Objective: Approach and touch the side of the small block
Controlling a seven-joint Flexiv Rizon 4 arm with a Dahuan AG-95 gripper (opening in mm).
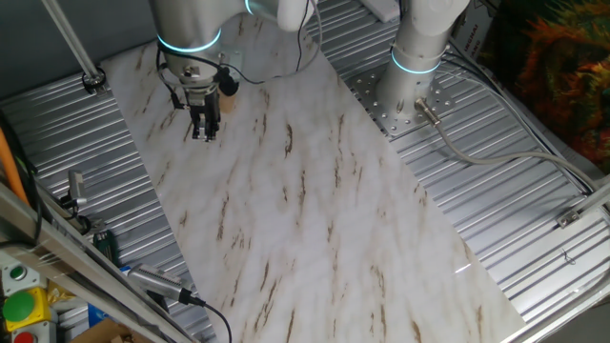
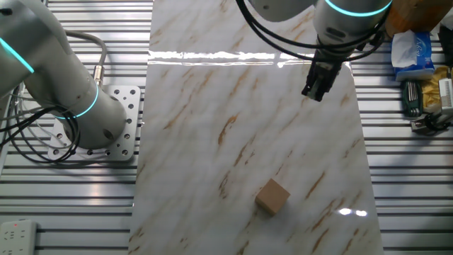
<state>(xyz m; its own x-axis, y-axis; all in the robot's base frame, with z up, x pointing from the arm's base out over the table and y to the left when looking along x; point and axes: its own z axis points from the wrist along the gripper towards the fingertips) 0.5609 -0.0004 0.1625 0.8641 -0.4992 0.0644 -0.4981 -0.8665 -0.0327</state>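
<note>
Broadly, the scene is set out below, from the biggest thing to the smallest.

Marble sheet (image 2: pixel 212 106): a long white slab with brown streaks is laid over the ribbed metal table (image 2: pixel 403 177); it is judged smooth and slick, so anything light on it would slide easily.

Arm base (image 2: pixel 95 117): a grey column with a cyan ring is bolted to a plate at about 9 o'clock of the sheet in the other fixed view.

Gripper (image 2: pixel 316 94): it is seen hanging over the sheet's far end, at about 1 o'clock from the block, fingers pointed down. The fingers are seen close together with no visible gap and nothing is held between them; whether they are pressed fully together cannot be told.

Small block (image 2: pixel 272 196): a plain tan wooden cube is seen on the sheet toward 5 o'clock of its centre in the other fixed view, well apart from the gripper. It is partly seen behind the gripper in the one fixed view.

Handling: the block is judged light, stiff and not fragile; it is expected to skid or turn on the slick marble if struck hard.

Contact place: no grasp is called for; a flat side face, low and near its middle, is judged best for a soft touch, with corners avoided.
</note>
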